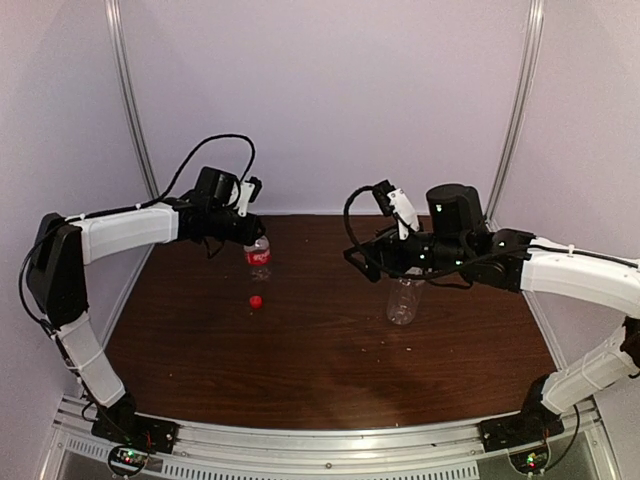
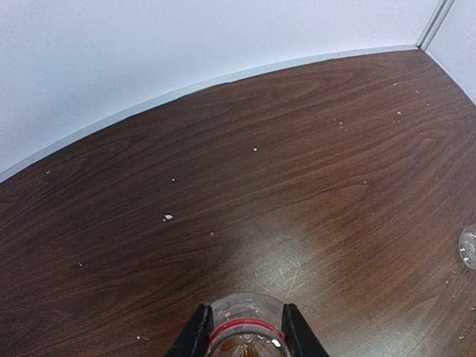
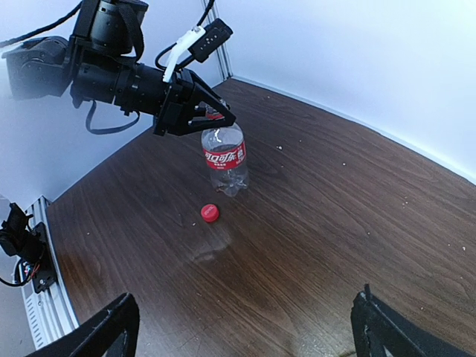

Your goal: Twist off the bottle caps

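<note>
The small slim bottle (image 1: 258,258) with a red label is held up off the table at the back left and also shows in the right wrist view (image 3: 224,158). My left gripper (image 1: 254,238) is shut on its neck. In the left wrist view the left gripper (image 2: 245,336) clamps the open mouth, which has a red ring. The red cap (image 1: 256,301) lies loose on the table in front of that bottle, and the right wrist view shows the cap (image 3: 210,213) too. The wider clear bottle (image 1: 403,300) stands under my right arm with its top hidden. My right gripper (image 3: 249,335) is open and empty. The white cap is hidden.
The brown table (image 1: 320,350) is ringed by pale walls with a metal post (image 1: 515,110) at each back corner. A clear edge of the wider bottle (image 2: 468,247) shows at the right of the left wrist view. Small white crumbs dot the wood.
</note>
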You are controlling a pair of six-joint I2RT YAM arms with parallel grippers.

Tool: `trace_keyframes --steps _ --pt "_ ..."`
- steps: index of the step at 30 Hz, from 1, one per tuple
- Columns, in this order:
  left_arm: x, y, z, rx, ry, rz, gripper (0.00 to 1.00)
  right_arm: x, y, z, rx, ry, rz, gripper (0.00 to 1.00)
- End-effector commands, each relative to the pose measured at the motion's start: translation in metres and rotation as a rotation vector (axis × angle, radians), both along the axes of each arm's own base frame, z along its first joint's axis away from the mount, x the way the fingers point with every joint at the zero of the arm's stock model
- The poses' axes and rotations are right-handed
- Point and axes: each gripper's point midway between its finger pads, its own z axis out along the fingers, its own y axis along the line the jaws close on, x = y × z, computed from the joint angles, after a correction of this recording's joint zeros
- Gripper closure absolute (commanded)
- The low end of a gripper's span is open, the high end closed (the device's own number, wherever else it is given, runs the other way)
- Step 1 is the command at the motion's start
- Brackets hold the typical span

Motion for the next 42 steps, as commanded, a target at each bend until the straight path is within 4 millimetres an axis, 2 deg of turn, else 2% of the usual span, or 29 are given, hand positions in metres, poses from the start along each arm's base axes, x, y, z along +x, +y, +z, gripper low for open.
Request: trace_keyframes --steps 1,6,12,21,23,27,34,38,42 --pt "0.03 0.001 0.007 0.028 -0.092 0.049 1.0 0.002 -0.014 0.0 -0.009 0.0 -0.054 0.0" --pt "0.033 0.0 -0.011 0.034 -0.078 0.043 1.0 0.002 -0.02 -0.004 -0.021 -0.005 -0.073 0.0" --pt "0.029 -0.001 -0.023 0.021 -0.057 0.043 0.96 0.004 -0.024 -0.003 -0.031 -0.015 -0.092 0.0" --pt "0.022 0.002 -0.039 0.016 -0.029 0.053 0.82 0.007 -0.032 -0.003 -0.053 -0.022 -0.13 0.0" --pt "0.021 0.003 -0.039 0.015 -0.026 0.057 0.75 0.008 -0.035 -0.003 -0.062 -0.023 -0.145 0.0" --pt "0.019 0.005 -0.028 0.001 -0.041 0.064 0.48 0.015 -0.049 -0.003 -0.089 -0.027 -0.22 0.0" --pt "0.016 0.012 0.001 -0.013 -0.069 0.095 0.16 0.023 -0.074 -0.006 -0.194 -0.004 -0.334 0.0" --pt "0.011 0.016 0.02 -0.03 -0.092 0.109 0.03 0.027 -0.089 -0.01 -0.255 0.012 -0.404 0.0" --pt "0.004 0.023 0.036 -0.036 -0.091 0.128 0.02 0.031 -0.1 -0.017 -0.313 0.034 -0.451 0.0"
